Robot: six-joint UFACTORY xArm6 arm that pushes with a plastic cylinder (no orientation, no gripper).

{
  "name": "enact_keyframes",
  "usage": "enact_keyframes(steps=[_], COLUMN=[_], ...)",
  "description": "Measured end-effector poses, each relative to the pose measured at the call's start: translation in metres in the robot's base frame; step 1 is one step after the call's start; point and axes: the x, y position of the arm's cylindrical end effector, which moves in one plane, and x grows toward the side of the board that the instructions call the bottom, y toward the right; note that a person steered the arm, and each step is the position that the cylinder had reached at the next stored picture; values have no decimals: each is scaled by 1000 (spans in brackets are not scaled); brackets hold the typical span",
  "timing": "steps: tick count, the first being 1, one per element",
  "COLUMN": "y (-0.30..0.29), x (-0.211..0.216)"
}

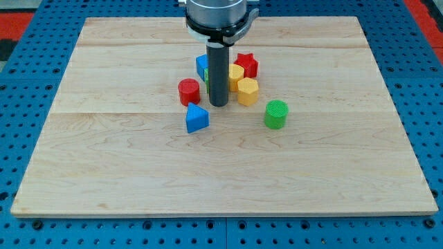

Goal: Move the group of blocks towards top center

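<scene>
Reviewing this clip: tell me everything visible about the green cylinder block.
The green cylinder is a short, upright round block, bright green with a textured top, apparently plastic. It stands on the wooden board at the group's lower right edge, apart from the others; the yellow hexagon block is nearest, up and to the view's left. Nothing touches it. My tip sits further left, not in contact.

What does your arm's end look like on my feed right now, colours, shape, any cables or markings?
A round silver-grey metal housing with a black collar enters from the view's top. Below it hangs a straight, dark grey cylindrical rod; my tip is its plain flat lower end. No cables or markings show.
</scene>
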Motion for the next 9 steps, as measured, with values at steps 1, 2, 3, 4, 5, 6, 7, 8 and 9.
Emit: enact_keyframes(steps=[1,2,3,4,5,6,7,8,9], y=[4,11,14,14,14,14,15,20,20], x=[-10,-19,-25,-34,-44,-49,-37,-35,-42])
